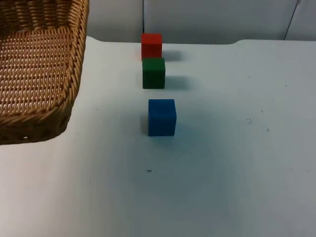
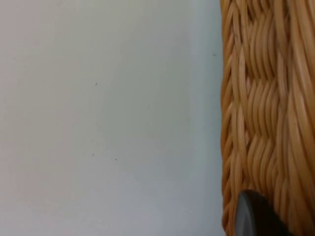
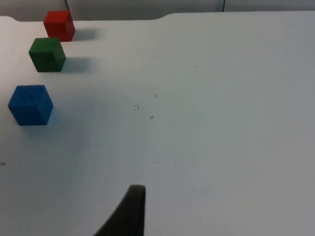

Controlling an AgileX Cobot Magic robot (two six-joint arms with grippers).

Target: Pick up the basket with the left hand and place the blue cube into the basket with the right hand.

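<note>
My left gripper [image 2: 253,216] has one black fingertip against the woven wall of the basket [image 1: 37,69], which is up off the table [image 1: 222,163]. My left jaws are nearly shut, but I cannot tell how my jaws stand on the right arm. My right gripper [image 3: 133,211] waits over the table, well apart from the blue cube [image 3: 30,104]. Past the blue cube stand the green cube [image 3: 47,54] and then the red cube [image 3: 59,25], in one row.
</note>
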